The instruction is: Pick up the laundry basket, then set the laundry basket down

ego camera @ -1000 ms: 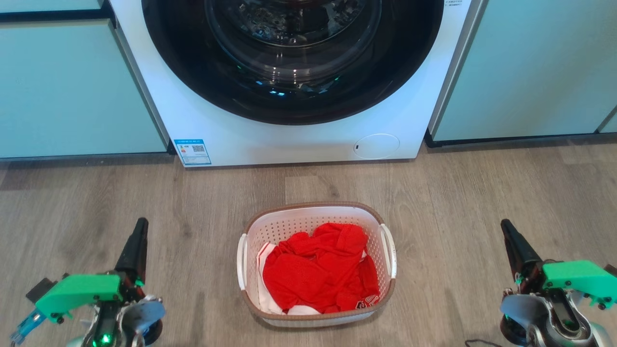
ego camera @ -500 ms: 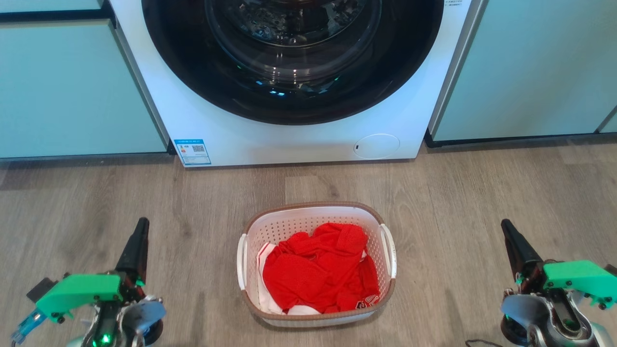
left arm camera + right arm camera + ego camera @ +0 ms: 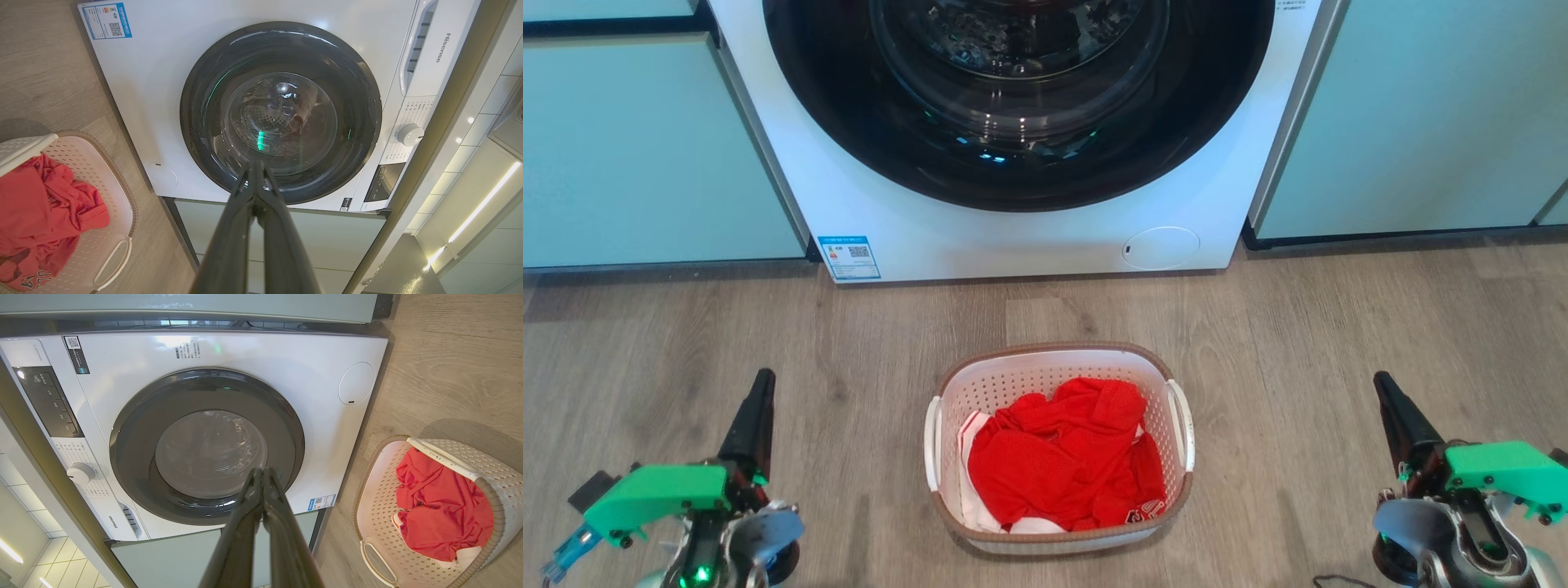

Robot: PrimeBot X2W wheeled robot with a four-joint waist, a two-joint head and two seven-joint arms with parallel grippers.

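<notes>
As you face it, washing machine (image 3: 1013, 237): white, far centre, between pale green cabinets (image 3: 645, 147).
Laundry basket (image 3: 1045, 371): on the wooden floor (image 3: 768, 327), near you, between your grippers, touching neither.
Red clothes (image 3: 1062, 457): heaped inside the basket.
Left gripper (image 3: 761, 384): fingers pressed together, empty.
Right gripper (image 3: 1382, 385): fingers pressed together, empty.

I see the laundry basket (image 3: 1045, 377) as matt white plastic, full of small holes, with a brown rim that looks woven. The red garment (image 3: 1054, 465) inside is thin cloth, slightly shiny (perhaps a mesh weave, the view is not sharp enough for me). The floor (image 3: 1298, 343) shows a matt grey wood grain. The washing machine (image 3: 1013, 245) has a smooth, glossy white front and a reflecting glass door (image 3: 1021, 73).
</notes>
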